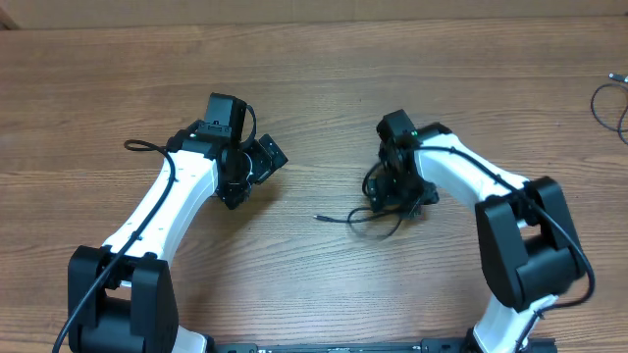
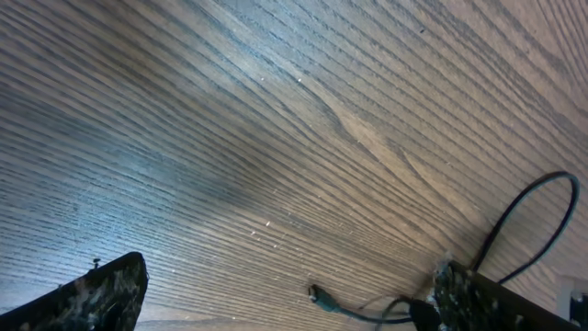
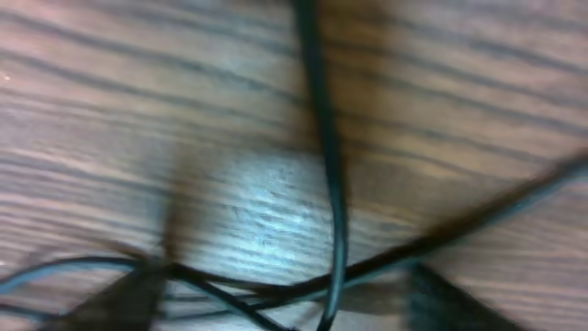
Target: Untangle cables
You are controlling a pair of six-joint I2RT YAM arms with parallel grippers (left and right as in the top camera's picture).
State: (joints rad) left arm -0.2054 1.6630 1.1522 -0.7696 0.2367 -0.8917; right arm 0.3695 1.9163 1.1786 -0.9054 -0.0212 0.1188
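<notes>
A wood-grain table (image 1: 324, 78) carries two white-and-black arms, the left arm (image 1: 157, 211) reaching in from 7 o'clock and the right arm (image 1: 471, 172) from 5 o'clock. The left gripper (image 1: 257, 176) hangs spread wide and empty just left of the table's middle, holding nothing. The right gripper (image 1: 397, 191) sits low over the cables (image 1: 378, 218), its fingers (image 3: 129, 294) blurred but parted in the right wrist view, with thin black cords crossing between them; no grip shows. The cables lie knotted just right of centre, at 3 o'clock from the left gripper. One plug end (image 1: 319, 217) trails out toward 9 o'clock.
</notes>
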